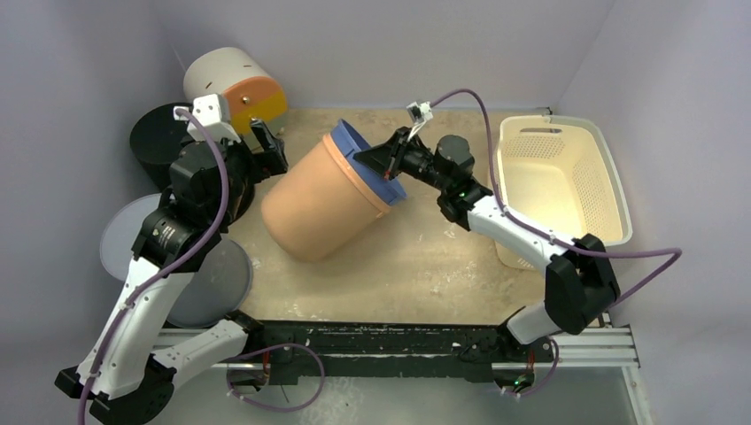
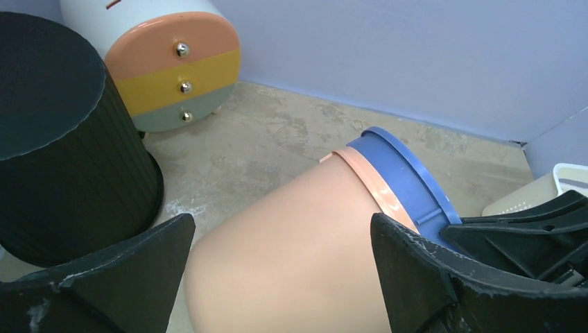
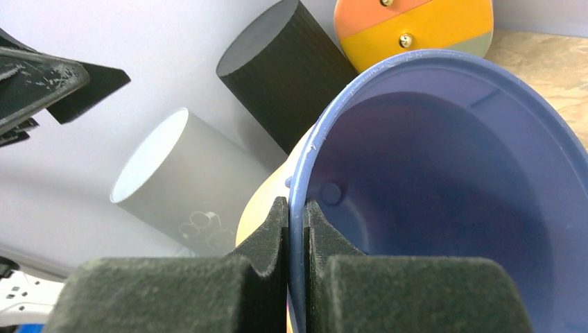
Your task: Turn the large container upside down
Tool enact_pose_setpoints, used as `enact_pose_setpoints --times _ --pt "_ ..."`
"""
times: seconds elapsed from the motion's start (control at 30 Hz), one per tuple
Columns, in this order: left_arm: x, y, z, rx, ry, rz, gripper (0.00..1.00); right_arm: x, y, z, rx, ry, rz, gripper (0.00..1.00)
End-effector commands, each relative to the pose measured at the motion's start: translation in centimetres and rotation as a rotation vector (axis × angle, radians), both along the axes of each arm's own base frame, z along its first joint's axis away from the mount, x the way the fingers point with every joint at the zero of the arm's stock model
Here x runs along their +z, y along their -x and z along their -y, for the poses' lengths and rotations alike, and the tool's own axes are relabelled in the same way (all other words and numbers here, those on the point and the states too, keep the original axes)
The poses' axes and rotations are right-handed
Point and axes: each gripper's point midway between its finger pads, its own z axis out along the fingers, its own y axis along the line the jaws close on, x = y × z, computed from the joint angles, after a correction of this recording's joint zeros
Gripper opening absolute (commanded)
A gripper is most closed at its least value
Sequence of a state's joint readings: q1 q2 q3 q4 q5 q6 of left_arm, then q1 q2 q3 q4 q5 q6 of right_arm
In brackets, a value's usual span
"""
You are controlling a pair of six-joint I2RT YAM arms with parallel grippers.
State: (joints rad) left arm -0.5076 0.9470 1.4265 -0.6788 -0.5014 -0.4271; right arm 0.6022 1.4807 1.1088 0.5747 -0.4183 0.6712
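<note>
Peach plastic w/ a blue rim [image 1: 365, 149]: that is the large container [image 1: 332, 199]. It lies tipped on its side in the middle of the worktop [image 1: 425, 266]. Its open end points to the back & right. Its closed end points to the front & left. It is not upside down yet.

The R pincer [image 1: 379, 162] is squeezed shut on the blue rim. In the R wrist view its two black pads [image 3: 267, 239] press the thin blue wall from both sides. One pad is outside & one is inside the container [image 3: 430, 201]. The pads sit tight on the rim.

The L pincer [image 1: 270, 149] is wide open & holds nothing. In the L wrist view its two black fingers [image 2: 132, 270] stand far apart at the bottom. The peach side of the container [image 2: 291, 267] shows btw them. This pincer sits just beside the container's left side. I can't tell if it touches.

Other stuff:
- A black ribbed bin [image 1: 159, 133] is at the back left.
- A round drawer box [image 1: 239, 84] w/ an orange & yellow front is behind the black bin, near the back wall.
- A grey bin [image 1: 128, 239] is at the left edge, by the L arm.
- A cream basket [image 1: 567, 177] w/ small holes is on the right, well apart from the container.
</note>
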Motion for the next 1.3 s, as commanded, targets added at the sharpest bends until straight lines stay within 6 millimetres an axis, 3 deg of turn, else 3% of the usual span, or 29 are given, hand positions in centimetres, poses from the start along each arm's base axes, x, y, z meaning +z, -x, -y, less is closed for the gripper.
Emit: enact_pose_setpoints --times 0.0,0.4,0.57,0.8,1.03,1.27 --pt "-0.6 -0.8 0.7 -0.005 0.014 -0.006 0.94 5.5 0.5 0.6 -0.017 -0.25 0.169 0.0" --pt "-7.7 -6.5 5.5 -0.061 0.025 -0.112 0.94 -5.8 0.3 -2.3 -0.005 -0.131 -0.005 0.0" --pt "-8.4 -7.9 6.4 -0.054 0.068 -0.104 0.94 -8.7 0.4 -2.4 -0.004 -0.094 -0.044 0.0" --pt "-10.7 -9.1 7.8 -0.064 0.077 -0.167 0.94 -11.0 0.7 -2.4 0.008 -0.076 -0.075 0.0" --pt "-14.6 -9.5 8.3 -0.057 0.03 -0.242 0.94 -11.4 1.0 -2.6 0.022 -0.074 -0.074 0.0" --pt "-16.8 -8.8 7.0 -0.009 -0.046 -0.307 0.95 -11.6 1.1 -2.1 0.003 -0.056 -0.069 0.0"
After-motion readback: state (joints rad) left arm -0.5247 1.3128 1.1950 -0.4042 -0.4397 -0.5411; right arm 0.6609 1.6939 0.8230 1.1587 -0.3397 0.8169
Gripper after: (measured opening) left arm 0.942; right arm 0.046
